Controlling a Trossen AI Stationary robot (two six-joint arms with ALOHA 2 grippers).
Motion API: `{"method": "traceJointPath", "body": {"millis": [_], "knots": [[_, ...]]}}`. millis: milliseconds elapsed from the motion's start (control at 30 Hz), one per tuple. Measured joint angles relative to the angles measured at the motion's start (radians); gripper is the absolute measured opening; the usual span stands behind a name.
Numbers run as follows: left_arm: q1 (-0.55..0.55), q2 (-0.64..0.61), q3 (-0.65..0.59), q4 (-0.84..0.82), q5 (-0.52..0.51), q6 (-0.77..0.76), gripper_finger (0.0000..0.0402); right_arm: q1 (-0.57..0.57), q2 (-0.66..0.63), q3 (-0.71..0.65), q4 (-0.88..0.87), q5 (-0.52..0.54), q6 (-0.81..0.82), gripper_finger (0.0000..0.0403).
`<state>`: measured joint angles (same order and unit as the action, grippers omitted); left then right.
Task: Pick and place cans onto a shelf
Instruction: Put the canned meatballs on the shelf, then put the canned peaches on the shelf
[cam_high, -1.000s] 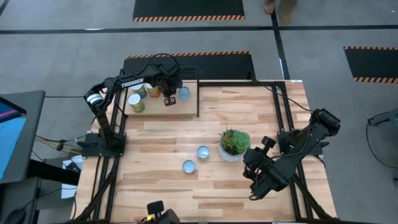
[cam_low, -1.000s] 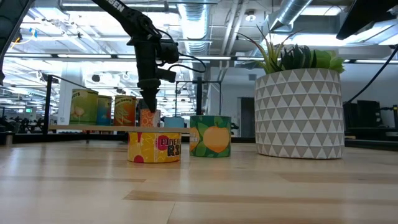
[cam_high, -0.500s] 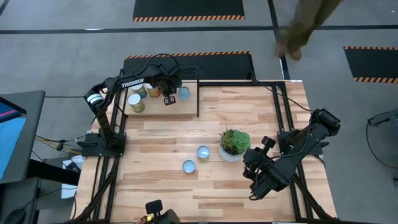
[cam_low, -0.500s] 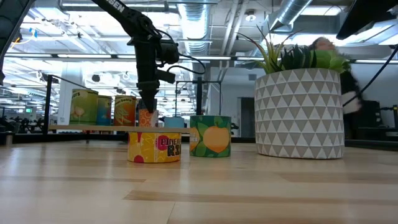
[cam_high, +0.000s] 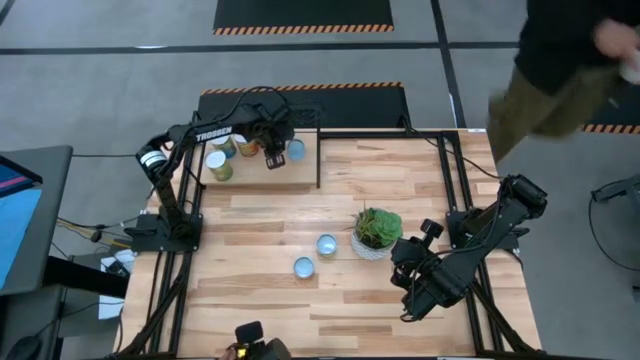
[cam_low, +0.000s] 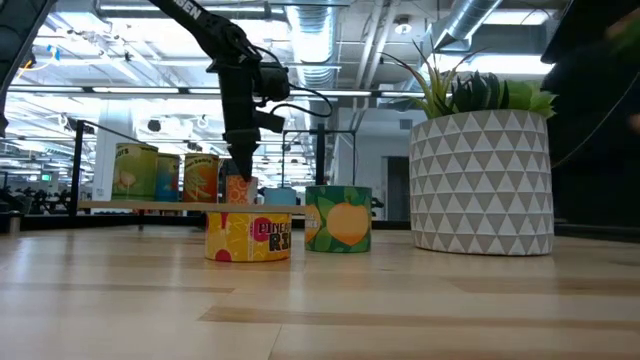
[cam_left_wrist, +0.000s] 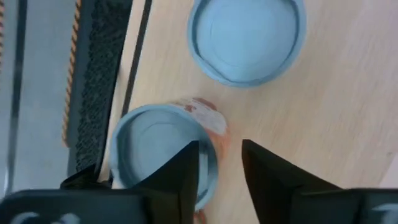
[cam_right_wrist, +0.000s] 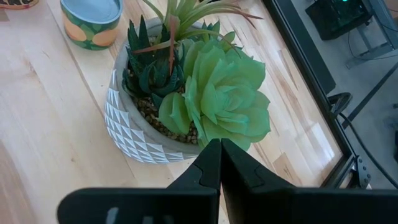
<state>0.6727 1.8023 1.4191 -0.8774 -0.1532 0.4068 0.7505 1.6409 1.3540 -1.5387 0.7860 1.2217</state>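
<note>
We see the left pincer parted over the light-wood, black-framed shelf, one finger overlapping an orange-labelled, pale-blue-topped tin can standing there. The right pincer is closed above the tabletop.

- We see a pale plank bench with black metal bars at its edges.
- The shelf is light wood framed in black.
- The cans wear yellow, orange and green labels; the tops are pale blue.
- One can shows an orange fruit on green.
- The plant pot carries a white-and-grey triangle pattern; its plant is green.
- The arms are dark.
</note>
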Motion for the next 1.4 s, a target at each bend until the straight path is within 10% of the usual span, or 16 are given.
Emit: {"method": "traceJointPath", "body": {"millis": [433, 800, 1133, 1400], "knots": [[-0.071, 0.000, 0.223, -0.331, -0.041, -0.266, 0.0139, 0.000, 0.000, 0.000, 0.000, 0.000, 0.000, 0.0028], [-0.242, 0.000, 0.214, -0.619, 0.275, -0.499, 0.0139, 0.001, 0.000, 0.000, 0.002, 0.027, -0.029, 0.0028], [-0.555, -0.001, 0.214, -0.393, 0.300, -0.397, 0.0139, 0.009, 0.000, 0.000, 0.008, 0.027, -0.029, 0.0028], [-0.674, 0.007, 0.214, -0.050, 0.128, -0.296, 0.0139, 0.045, 0.000, 0.000, 0.045, -0.014, -0.024, 0.0028]]}}
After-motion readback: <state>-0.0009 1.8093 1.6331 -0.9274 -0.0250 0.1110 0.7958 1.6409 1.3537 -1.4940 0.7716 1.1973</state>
